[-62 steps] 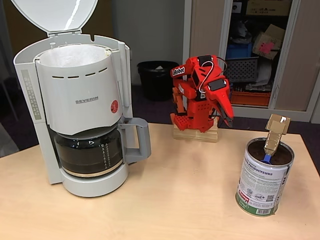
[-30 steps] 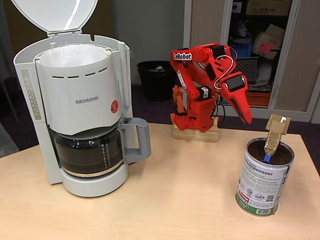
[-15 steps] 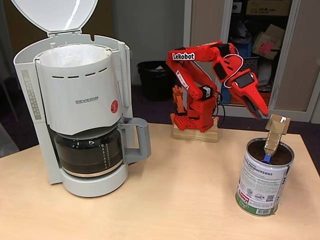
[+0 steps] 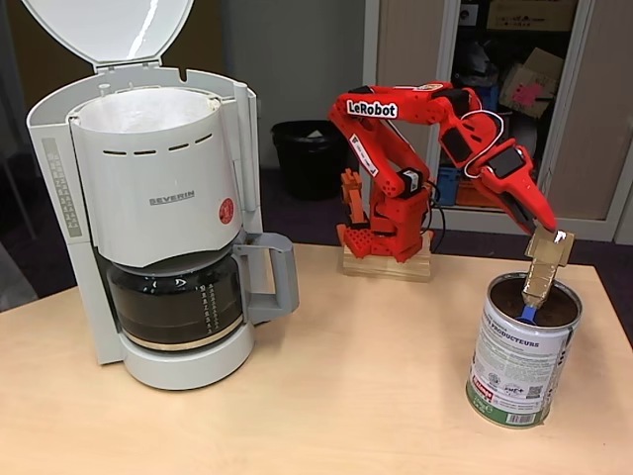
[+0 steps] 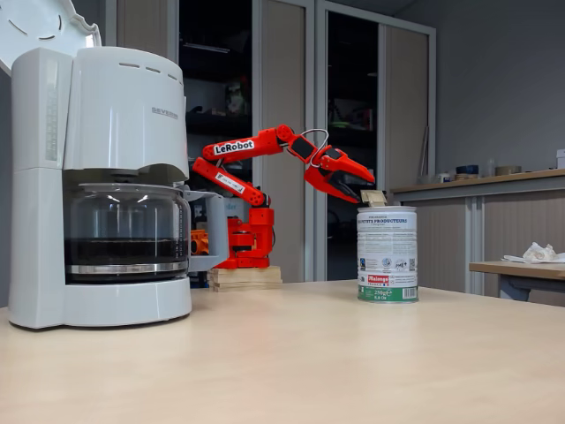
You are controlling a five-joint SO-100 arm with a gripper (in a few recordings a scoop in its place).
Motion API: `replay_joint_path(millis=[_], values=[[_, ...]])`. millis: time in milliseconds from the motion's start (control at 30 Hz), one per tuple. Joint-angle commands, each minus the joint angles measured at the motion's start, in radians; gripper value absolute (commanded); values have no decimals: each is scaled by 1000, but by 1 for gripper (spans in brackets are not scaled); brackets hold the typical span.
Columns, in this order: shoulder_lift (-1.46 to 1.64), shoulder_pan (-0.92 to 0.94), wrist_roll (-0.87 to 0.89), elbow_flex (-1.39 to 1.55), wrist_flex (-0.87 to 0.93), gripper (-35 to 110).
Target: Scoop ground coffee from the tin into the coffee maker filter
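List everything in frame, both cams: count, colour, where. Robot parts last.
coffee maker: 1, light grey, left on the table, lid up
filter: 1, white paper, in the top basket
carafe: 1, glass with grey handle, under the basket, dark liquid in it
tin: 1, shiny metal with white, blue and green label, right on the table, open
ground coffee: dark brown, inside the tin
scoop: 1, blue with cardboard-wrapped handle, standing in the tin
table: 1, light wood
waste bin: 1, black, on the floor behind
arm: 1, red, on a wooden base at the table's back
gripper: 1, red, open, at the handle's top
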Motion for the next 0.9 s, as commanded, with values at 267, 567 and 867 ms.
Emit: replay_joint_path(millis=[267,567,867], values=[[-72,-23,23,-38,-137,13],[-81,9,38,-25,-170,0],[-35,32,54,-25,-110,0]])
